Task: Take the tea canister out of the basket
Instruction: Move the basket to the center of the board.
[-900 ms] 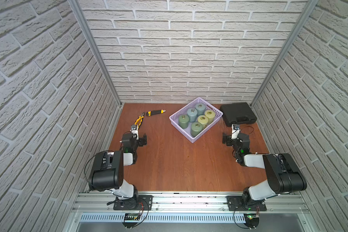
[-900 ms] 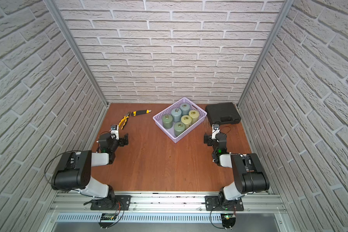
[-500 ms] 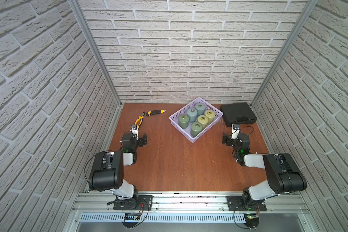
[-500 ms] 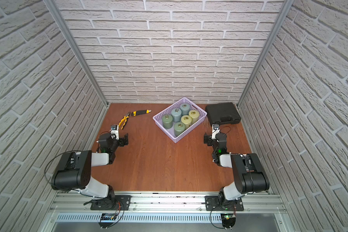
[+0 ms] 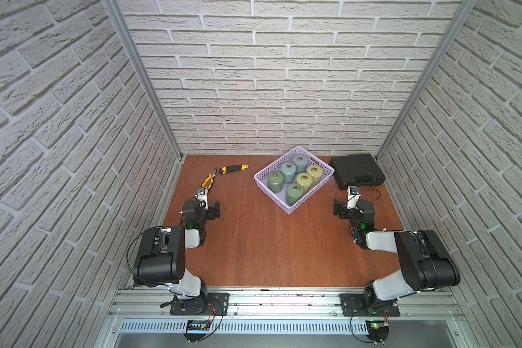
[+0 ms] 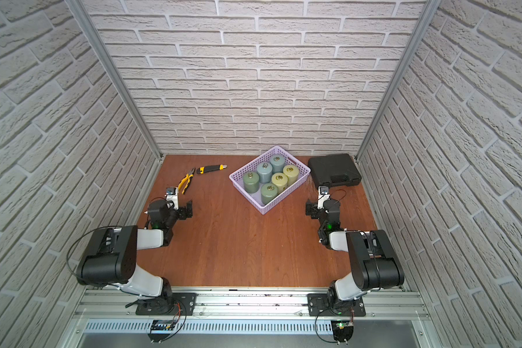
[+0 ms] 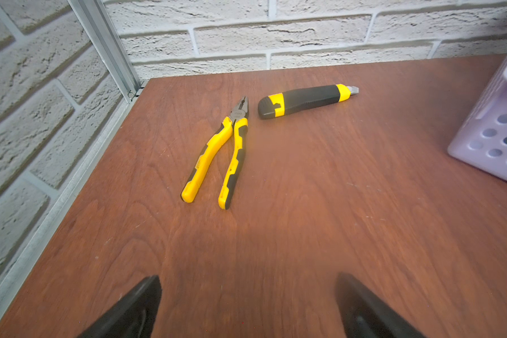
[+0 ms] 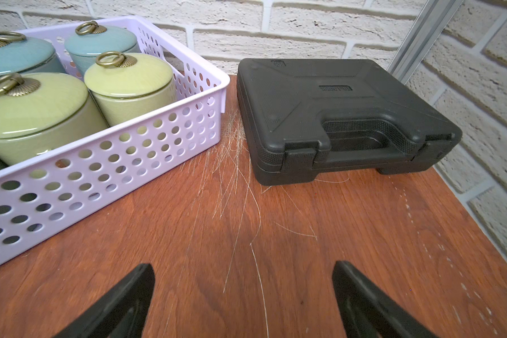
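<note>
Lavender perforated basket (image 5: 312, 192) holds six ring-lidded tea canisters (image 5: 294, 192) — green, blue, yellow — on reddish wooden bench (image 5: 268, 247), white brick walls (image 5: 284, 90); left fingers (image 7: 129, 310) and right fingers (image 8: 114, 304) spread, empty.

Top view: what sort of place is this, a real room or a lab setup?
Likely a robot test cell: brick-patterned panels box in a wooden tabletop, with left arm and right arm mounted on an aluminium rail.
</note>
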